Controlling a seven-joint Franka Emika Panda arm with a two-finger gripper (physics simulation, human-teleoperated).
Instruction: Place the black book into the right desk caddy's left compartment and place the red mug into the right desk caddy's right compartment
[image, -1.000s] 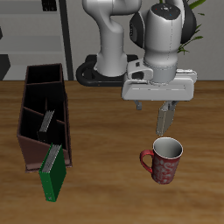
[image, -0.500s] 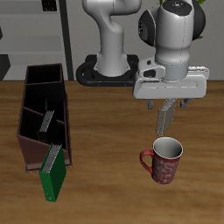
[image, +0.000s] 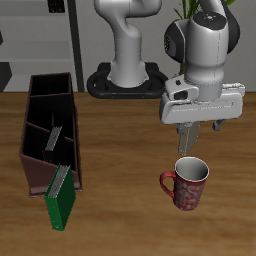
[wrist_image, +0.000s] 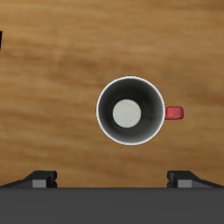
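The red mug (image: 186, 186) stands upright on the table near its front edge, handle toward the caddy; the wrist view shows it from above, white inside (wrist_image: 130, 111). My gripper (image: 190, 140) hangs open and empty a little above the mug, clear of it, with the fingers (wrist_image: 40, 178) wide apart. The right desk caddy (image: 76, 125), a long dark brown box, stands apart from the mug. A thin dark book with a pale edge, apparently the black book (image: 54, 139), stands in its slanted-divider section.
A green book (image: 60, 200) leans against the caddy's end nearest the table's front edge. The robot's base (image: 125, 80) stands at the back. The caddy's section farthest back (image: 50, 92) looks empty.
My gripper has drifted a little away from the caddy. The mug, caddy and books have not moved.
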